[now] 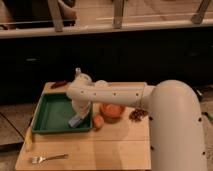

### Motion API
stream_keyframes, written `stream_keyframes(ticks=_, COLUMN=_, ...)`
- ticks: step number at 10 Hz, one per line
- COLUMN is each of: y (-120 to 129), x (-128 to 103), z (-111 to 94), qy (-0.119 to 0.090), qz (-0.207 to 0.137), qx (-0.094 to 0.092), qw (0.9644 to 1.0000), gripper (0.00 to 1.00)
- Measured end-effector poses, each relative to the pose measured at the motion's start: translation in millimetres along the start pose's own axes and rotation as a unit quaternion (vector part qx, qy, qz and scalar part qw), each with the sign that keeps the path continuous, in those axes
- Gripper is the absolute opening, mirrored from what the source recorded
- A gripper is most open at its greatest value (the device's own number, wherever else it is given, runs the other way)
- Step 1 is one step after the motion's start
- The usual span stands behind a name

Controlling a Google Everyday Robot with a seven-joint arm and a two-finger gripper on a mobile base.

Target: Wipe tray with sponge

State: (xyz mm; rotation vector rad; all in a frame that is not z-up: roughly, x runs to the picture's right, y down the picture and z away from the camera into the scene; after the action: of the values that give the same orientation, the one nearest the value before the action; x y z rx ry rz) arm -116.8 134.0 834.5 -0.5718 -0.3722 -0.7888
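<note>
The green tray (51,113) lies on the left part of the wooden table. The light-blue sponge (75,121) rests on the tray floor at its near right corner. My gripper (78,113) points down into the tray right above the sponge and is shut on it, pressing it against the tray. My white arm (115,93) reaches in from the right, across the orange bowl.
A round orange bowl (112,111) stands just right of the tray, with a small orange fruit (98,121) in front of it. A brown snack (137,114) lies further right. A fork (47,158) lies near the front edge. A dark red object (59,84) sits behind the tray.
</note>
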Motion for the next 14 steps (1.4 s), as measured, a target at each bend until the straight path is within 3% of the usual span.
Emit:
stream_keyframes(ticks=2, y=-15.9, x=22.4, z=-4.0, qy=0.010, qz=0.010, qx=-0.001, qw=0.9999, gripper=0.05)
stream_keyframes(ticks=4, y=-33.1, x=27.7, z=-9.0, qy=0.015, qz=0.006, qx=0.000, qw=0.9999, gripper=0.05)
stream_keyframes(ticks=7, y=-70.4, x=0.6, z=-9.2, qy=0.008, qz=-0.033, qx=0.005, qw=0.9994, gripper=0.05)
stream_keyframes(ticks=9, y=-79.0, x=-23.2, z=-6.8, qy=0.003, qz=-0.064, qx=0.003, qw=0.9979, gripper=0.05)
stream_keyframes(ticks=10, y=-74.9, x=-43.1, z=-5.2, qy=-0.002, qz=-0.081, qx=-0.002, qw=0.9967, gripper=0.05)
stream_keyframes(ticks=12, y=-59.6, x=-60.6, z=-1.9, qy=-0.008, qz=-0.093, qx=-0.006, qw=0.9956, gripper=0.05)
stream_keyframes(ticks=14, y=-33.4, x=-57.9, z=2.1, qy=-0.011, qz=-0.089, qx=-0.013, qw=0.9959, gripper=0.05)
